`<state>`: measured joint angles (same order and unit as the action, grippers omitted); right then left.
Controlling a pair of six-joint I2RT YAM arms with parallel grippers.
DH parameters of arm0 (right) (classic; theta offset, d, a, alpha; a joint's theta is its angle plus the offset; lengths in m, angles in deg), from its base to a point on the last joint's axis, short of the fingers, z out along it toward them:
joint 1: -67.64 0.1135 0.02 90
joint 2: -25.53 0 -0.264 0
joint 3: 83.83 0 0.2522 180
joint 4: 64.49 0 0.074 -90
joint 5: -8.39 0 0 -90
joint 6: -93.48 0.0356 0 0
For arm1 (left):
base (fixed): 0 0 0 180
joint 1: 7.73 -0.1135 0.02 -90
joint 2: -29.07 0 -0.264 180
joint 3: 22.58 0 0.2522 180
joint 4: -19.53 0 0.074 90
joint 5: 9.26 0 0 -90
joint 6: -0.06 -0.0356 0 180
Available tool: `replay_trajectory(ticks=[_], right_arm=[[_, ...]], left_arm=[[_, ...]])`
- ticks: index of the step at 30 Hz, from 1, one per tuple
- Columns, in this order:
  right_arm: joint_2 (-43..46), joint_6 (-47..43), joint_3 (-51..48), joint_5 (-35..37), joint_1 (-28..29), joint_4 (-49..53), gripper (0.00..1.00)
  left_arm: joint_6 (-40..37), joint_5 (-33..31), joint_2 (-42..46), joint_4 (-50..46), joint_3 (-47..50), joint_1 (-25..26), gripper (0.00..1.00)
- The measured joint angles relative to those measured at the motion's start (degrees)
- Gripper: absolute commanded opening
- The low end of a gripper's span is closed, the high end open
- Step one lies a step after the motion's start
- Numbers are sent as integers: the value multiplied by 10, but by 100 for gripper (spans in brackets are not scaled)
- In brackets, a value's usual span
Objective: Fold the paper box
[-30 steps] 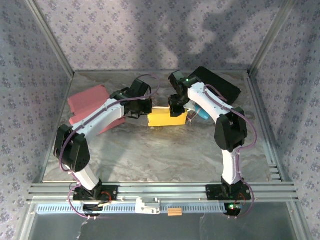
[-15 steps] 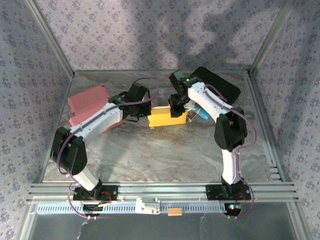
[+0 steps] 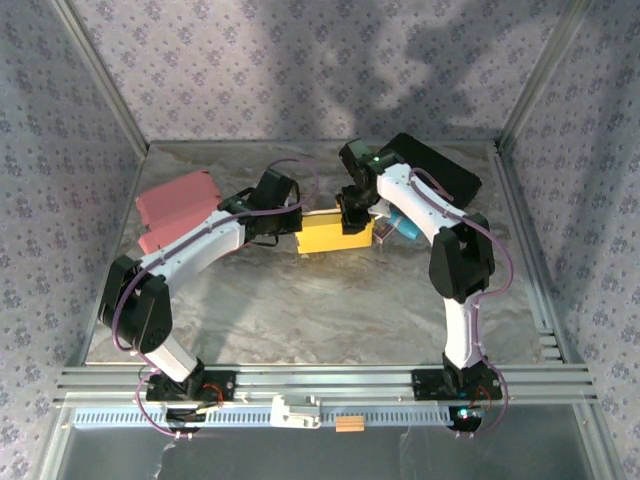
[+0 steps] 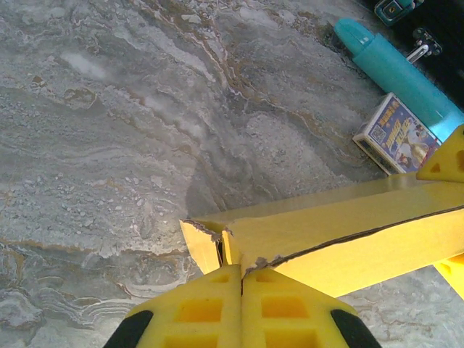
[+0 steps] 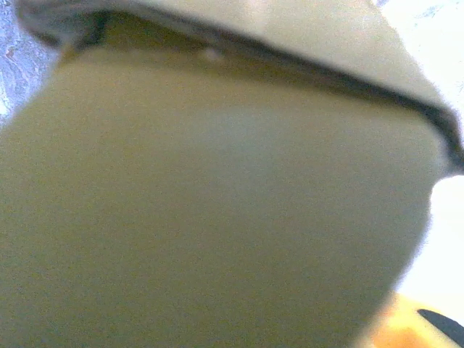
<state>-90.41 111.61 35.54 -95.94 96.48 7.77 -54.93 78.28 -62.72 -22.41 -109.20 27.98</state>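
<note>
On the marble table the yellow paper box lies low, just toward 12 o'clock from centre, its 9 o'clock corner frayed. The left arm stretches in from 7 o'clock, the left gripper pinched closed on that corner. The right arm arches over from 5 o'clock, the right gripper down on the box's 1 o'clock edge, about half open, whether it is opening or closing impossible to judge

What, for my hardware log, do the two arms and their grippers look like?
Both the left arm and right arm have white link shells, black joint housings and purple cables looped alongside. A green light glows near the right arm's wrist. The left gripper has yellow fingers with square recesses and black outer edges.
</note>
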Motion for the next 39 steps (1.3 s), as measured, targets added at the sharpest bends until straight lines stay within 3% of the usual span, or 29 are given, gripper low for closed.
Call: replay_trajectory(ticks=[20,27,33,39], right_arm=[[48,-89,-38,21,0,-74,79],[136,-148,-131,21,2,-151,84],[233,-176,-285,19,11,-291,87],[230,-175,-347,14,31,-405,85]], left_arm=[[0,-41,10,22,22,24,0],[1,-53,10,23,23,31,0],[2,-65,10,36,30,34,0],[5,-80,10,44,35,43,0]])
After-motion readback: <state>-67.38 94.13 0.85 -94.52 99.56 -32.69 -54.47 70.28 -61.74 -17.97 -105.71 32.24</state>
